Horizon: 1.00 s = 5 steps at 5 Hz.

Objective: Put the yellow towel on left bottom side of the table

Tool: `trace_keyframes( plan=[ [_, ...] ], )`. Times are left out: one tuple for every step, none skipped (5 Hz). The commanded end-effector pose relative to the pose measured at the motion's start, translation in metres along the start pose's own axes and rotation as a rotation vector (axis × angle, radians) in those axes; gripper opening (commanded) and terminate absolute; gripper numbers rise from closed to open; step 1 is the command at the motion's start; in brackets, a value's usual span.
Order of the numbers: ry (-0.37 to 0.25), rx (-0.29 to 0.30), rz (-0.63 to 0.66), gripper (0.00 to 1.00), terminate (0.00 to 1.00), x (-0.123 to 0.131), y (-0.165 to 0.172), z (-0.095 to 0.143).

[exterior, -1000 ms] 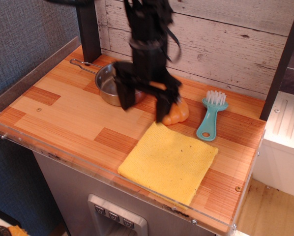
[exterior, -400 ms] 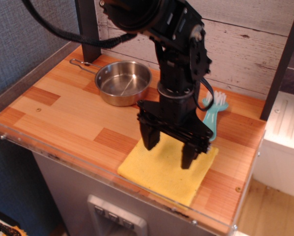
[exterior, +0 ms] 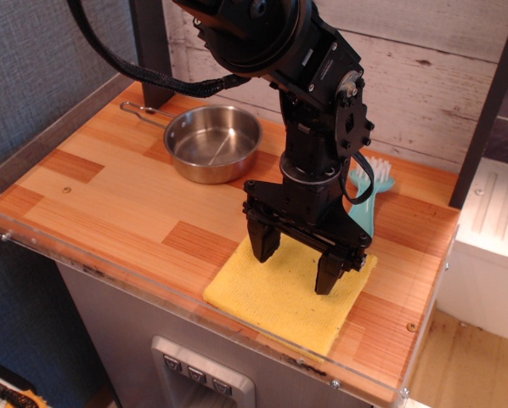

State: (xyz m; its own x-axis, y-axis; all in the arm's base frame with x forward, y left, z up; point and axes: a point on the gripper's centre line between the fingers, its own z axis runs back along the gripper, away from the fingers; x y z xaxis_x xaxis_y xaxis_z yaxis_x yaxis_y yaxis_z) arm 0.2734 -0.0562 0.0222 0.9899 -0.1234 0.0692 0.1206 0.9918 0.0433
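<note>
- The only view looks down at an angle on a rectangular tabletop (exterior: pixel 110 200) of light and reddish-brown wood planks, with a clear acrylic rim along its near and left edges.
- A flat, square, bright yellow terry towel (exterior: pixel 275 293) lies on the tabletop in the lower middle to lower right of the frame, close to the near rim, one corner pointing toward the bottom of the picture.
- The black robot arm comes down from the upper middle of the frame, and its black two-fingered pincer (exterior: pixel 296 259) points downward over the yellow towel.
- The pincer is spread wide: one finger (exterior: pixel 263 240) is over the towel's upper-left part and the other over its upper-right part, with bare yellow cloth showing between them.
- It grips nothing; whether the fingertips actually touch the cloth cannot be told from this angle.
- A round, shiny steel pan (exterior: pixel 213 143) with a thin wire handle sits on the tabletop in the upper left-centre of the frame, well apart from the towel.
- A teal plastic brush with white bristles (exterior: pixel 375 183) lies at right of centre, partly hidden behind the arm, just beyond the towel's far edge.
- A whitewashed plank wall (exterior: pixel 424 76) runs along the back of the tabletop.
</note>
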Motion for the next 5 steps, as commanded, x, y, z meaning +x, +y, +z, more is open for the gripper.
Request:
trace_keyframes(
  plan=[
    [-0.009,0.018,0.012,1.0,0.0,0.002,0.009,-0.007],
    [0.053,-0.013,0.035,1.0,0.0,-0.008,0.014,-0.024],
    [0.096,-0.053,0.065,1.0,0.0,-0.014,0.028,-0.037],
    [0.105,-0.04,0.05,1.0,0.0,-0.021,0.046,-0.041],
    [0.087,-0.022,0.035,1.0,0.0,-0.029,0.077,-0.036]
  ],
)
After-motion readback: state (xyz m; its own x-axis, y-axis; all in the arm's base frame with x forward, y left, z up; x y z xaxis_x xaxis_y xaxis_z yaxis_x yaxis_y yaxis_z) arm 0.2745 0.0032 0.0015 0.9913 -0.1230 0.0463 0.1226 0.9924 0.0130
